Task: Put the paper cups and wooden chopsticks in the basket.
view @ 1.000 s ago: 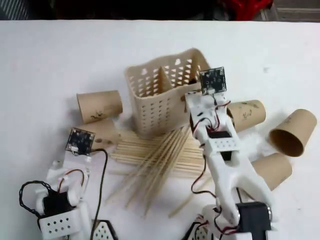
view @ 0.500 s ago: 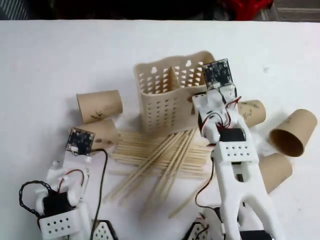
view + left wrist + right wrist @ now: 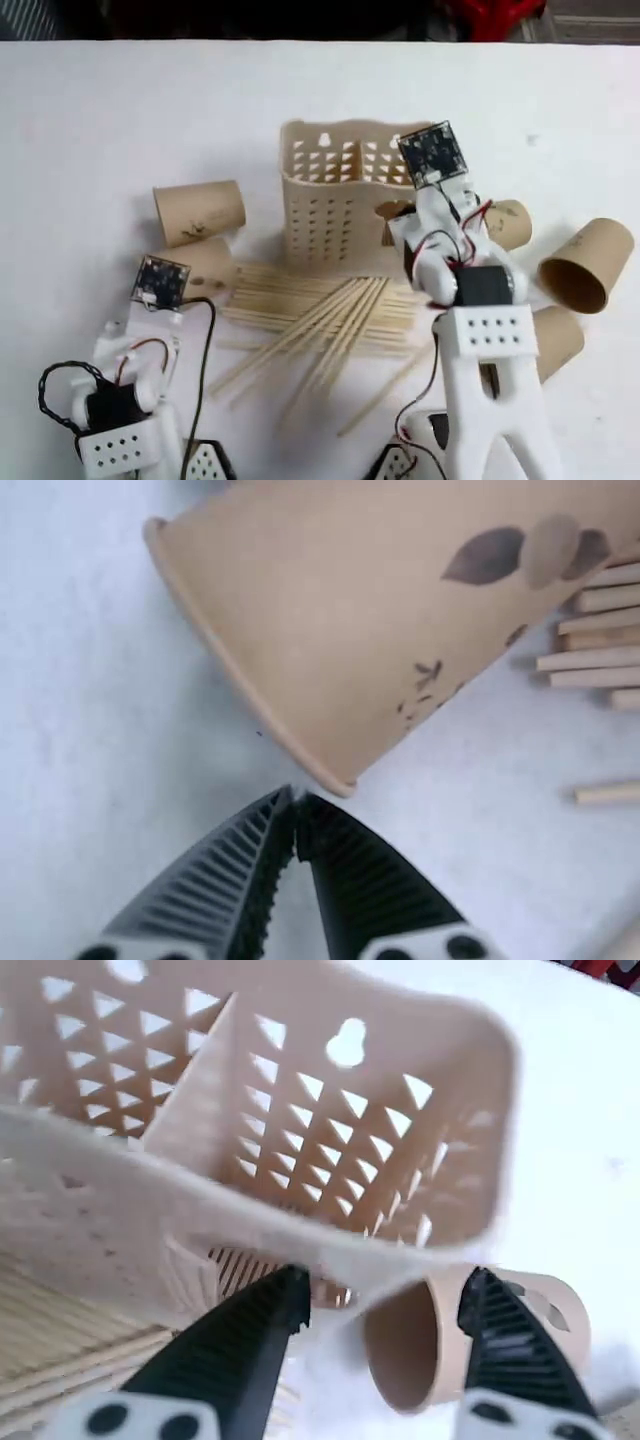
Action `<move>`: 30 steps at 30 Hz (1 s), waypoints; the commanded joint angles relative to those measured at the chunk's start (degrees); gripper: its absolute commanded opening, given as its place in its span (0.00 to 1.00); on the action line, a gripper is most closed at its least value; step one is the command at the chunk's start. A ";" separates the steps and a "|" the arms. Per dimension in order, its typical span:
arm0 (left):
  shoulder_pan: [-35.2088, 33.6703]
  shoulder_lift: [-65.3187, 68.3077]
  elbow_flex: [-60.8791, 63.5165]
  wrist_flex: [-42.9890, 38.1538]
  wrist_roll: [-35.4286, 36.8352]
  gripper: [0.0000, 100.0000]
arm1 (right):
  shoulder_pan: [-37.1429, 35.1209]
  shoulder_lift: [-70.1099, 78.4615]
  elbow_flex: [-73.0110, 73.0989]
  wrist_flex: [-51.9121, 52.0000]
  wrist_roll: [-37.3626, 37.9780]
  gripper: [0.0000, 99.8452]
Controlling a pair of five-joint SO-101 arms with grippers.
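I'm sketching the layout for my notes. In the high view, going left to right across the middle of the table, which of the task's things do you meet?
leftmost paper cup → basket → half-hidden paper cup → rightmost paper cup

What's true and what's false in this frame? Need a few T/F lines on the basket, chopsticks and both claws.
1. The basket stands upright on the table. True.
2. The chopsticks are inside the basket. False: they lie spread on the table in front of it.
3. The left claw is shut, with a cup lying on its side just ahead of it. True.
4. The right claw is shut on a cup. False: it is open, close against the basket's wall.
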 commanded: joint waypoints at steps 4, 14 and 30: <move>-0.40 -0.40 -0.09 0.26 -0.26 0.03 | -0.04 -5.49 -6.24 6.81 0.62 0.25; -0.40 -0.40 -0.09 0.26 -0.26 0.03 | -0.40 -7.08 -14.51 12.09 0.09 0.25; -0.40 -0.40 -0.09 0.26 -0.26 0.03 | 0.84 29.41 -51.43 22.73 0.09 0.25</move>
